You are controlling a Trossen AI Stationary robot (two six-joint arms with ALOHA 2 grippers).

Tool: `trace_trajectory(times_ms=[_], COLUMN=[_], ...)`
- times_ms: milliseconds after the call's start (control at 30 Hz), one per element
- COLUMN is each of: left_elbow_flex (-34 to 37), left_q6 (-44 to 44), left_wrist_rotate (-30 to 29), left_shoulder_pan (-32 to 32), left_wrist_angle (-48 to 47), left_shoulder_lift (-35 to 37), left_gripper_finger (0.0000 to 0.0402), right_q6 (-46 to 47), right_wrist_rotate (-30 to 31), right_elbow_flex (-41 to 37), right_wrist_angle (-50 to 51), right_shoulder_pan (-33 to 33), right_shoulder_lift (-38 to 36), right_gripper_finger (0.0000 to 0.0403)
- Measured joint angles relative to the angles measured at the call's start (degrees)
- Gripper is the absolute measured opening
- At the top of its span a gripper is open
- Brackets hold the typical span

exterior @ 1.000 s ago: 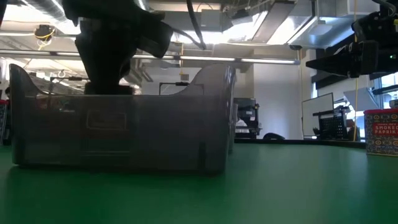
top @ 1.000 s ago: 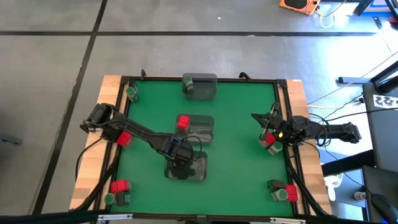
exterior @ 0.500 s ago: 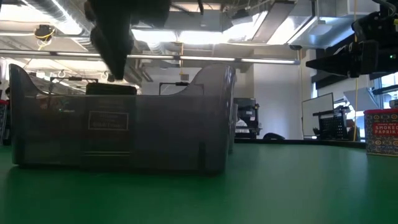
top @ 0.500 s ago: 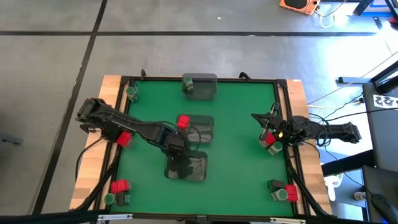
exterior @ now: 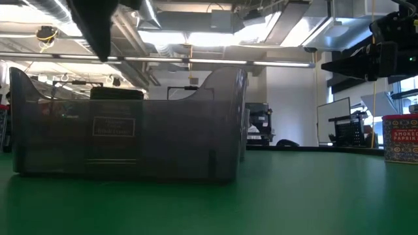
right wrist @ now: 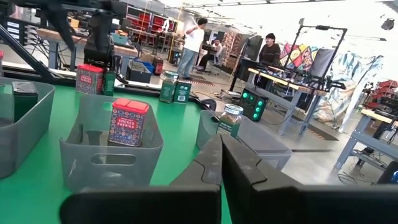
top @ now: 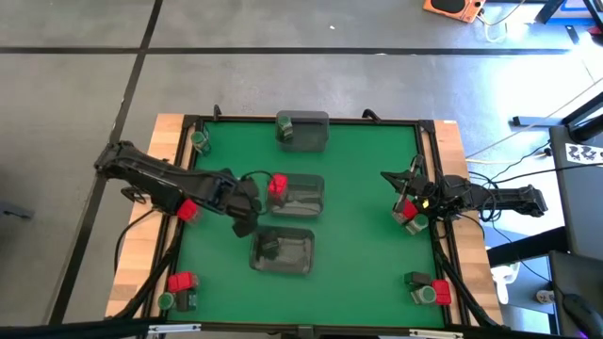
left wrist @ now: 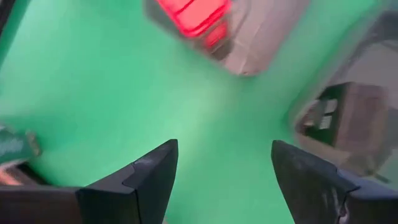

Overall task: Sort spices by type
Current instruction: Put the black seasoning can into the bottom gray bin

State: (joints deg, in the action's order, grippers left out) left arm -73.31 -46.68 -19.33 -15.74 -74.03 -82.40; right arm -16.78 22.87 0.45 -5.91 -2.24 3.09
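While left pincer (top: pixel 247 218) hangs apart, near tray (top: pixel 283 252) holds dark block (top: pixel 268 249); middle tray (top: pixel 300 195), red box (top: pixel 277 186); right pincer (right wrist: pixel 221 155) together.

One dark block (top: pixel 268 247) lies in the clear tray nearest the front, and a red box (top: pixel 277 185) stands upright in the middle tray. Another red box (top: pixel 187 210) sits at the left edge. A red box (top: pixel 181 281) and green-lidded jar (top: pixel 166 301) cluster at the front left corner; a green-lidded jar (top: pixel 199 139) stands beside a green box at the back left.
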Motion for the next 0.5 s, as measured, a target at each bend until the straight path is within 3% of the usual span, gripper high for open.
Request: trace_trajectory(times_ms=[500], left_elbow_flex=[12.02], left_q6=[-2.23], left_wrist_rotate=[-0.89], left_shoulder_pan=[6.17], left_wrist_angle=[-4.8], left_shoulder_lift=[12.24], left_gripper_finger=[0.0255], right_q6=[0.0], right_wrist_rotate=[0.0], right_elbow_flex=[0.0], right_wrist_angle=[-0.19], right_shoulder_pan=[0.0], right_shoulder_lift=[0.0], right_gripper_finger=[0.0005])
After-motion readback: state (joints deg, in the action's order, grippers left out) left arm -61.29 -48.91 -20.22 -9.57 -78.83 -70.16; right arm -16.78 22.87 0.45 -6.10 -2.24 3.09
